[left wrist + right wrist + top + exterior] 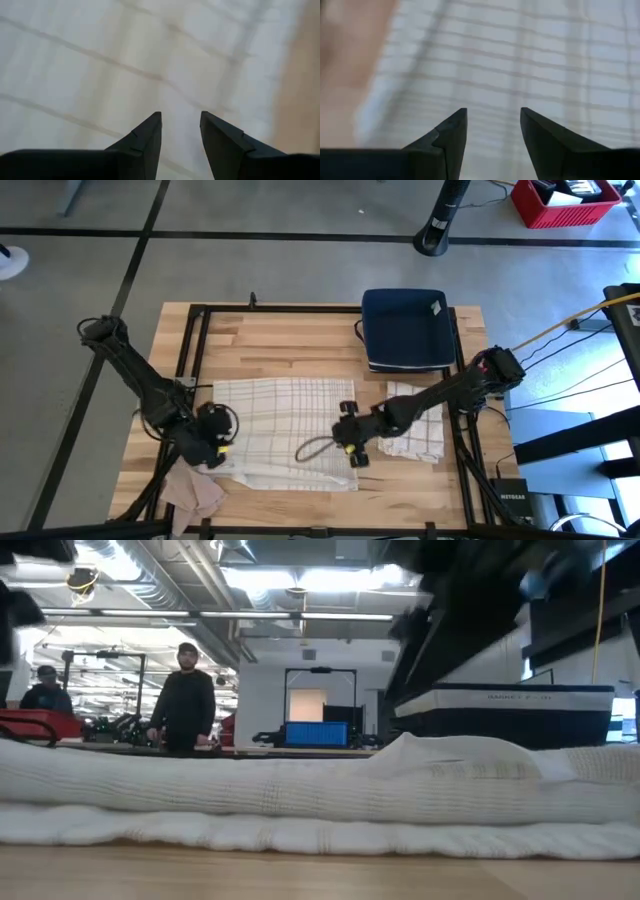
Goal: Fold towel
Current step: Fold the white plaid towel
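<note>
1. At the far left of your wooden butcher-block table [300,335], near its front corner, a crumpled beige cloth [192,492] lies bunched up, partly over the edge.
2. Your left gripper [212,442] sits just beside that cloth, low over the left edge of the white towel with thin grey check lines [285,430]. In the left wrist view its two dark fingers [145,140] stand apart with a clear gap, nothing between them, the towel's weave right under them.
3. The towel lies spread flat across the middle of the table, with a thicker folded band along its front edge; the low view shows that band as two stacked layers [300,810].
4. Your right gripper [352,442] hovers over the towel's right edge. Its jaws are parted too, holding nothing, checked cloth below them.
5. Just right of it, a second, smaller white checked towel [420,425] lies folded under the right arm.
6. Behind that, a dark navy square open bin [405,330] rests at the table's back right.
</note>
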`<action>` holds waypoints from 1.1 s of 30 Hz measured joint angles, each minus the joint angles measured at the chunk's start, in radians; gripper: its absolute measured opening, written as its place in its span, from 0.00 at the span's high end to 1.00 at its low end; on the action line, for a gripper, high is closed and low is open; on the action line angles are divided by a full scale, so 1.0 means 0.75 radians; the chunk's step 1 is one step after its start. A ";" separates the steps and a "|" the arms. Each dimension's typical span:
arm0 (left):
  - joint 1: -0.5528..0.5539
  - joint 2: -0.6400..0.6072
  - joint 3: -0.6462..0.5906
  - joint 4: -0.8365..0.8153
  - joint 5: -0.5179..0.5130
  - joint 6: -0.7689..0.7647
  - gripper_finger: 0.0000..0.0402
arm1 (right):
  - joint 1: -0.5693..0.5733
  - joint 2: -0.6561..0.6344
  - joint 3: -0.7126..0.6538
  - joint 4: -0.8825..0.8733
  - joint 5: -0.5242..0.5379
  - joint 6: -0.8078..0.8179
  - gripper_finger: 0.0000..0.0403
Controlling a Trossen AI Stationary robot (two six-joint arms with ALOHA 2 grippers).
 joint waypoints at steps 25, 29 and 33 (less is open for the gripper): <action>0.555 0.249 -0.172 0.114 -0.023 0.181 0.69 | -0.433 0.040 0.026 -0.438 0.231 -0.380 0.54; 0.505 0.191 -0.035 0.108 0.048 0.286 0.69 | -0.417 0.006 0.068 -0.427 0.081 -0.311 0.54; 0.350 0.167 0.089 0.272 0.124 0.382 0.69 | -0.370 -0.006 0.055 -0.239 -0.086 -0.226 0.54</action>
